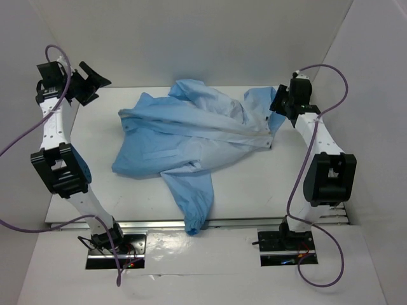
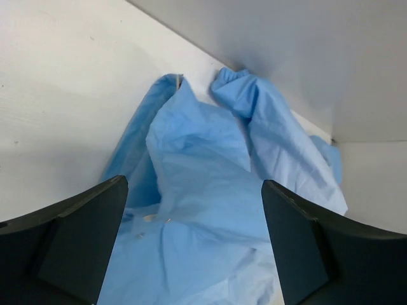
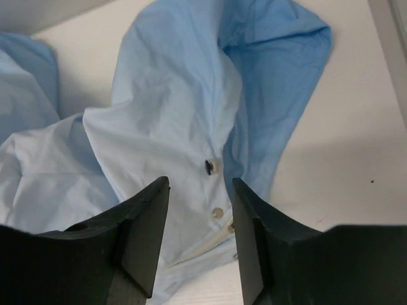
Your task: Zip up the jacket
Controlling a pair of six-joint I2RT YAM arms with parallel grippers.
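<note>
The light sky-blue jacket (image 1: 191,136) lies crumpled across the middle of the white table, one sleeve hanging over the near edge. Its white zipper edging (image 1: 254,141) runs toward the right end. My left gripper (image 1: 89,81) is open and empty, raised at the far left, apart from the jacket; its wrist view shows blue fabric (image 2: 203,190) between the wide-open fingers. My right gripper (image 1: 280,101) is open and empty above the jacket's right end. The right wrist view shows metal snaps (image 3: 212,166) and the white zipper edging (image 3: 206,244) between its fingers (image 3: 143,229).
White walls enclose the table (image 1: 254,184) at the back and both sides. The hanging sleeve (image 1: 194,216) drapes over the metal rail (image 1: 254,222) at the near edge. Purple cables loop beside both arms.
</note>
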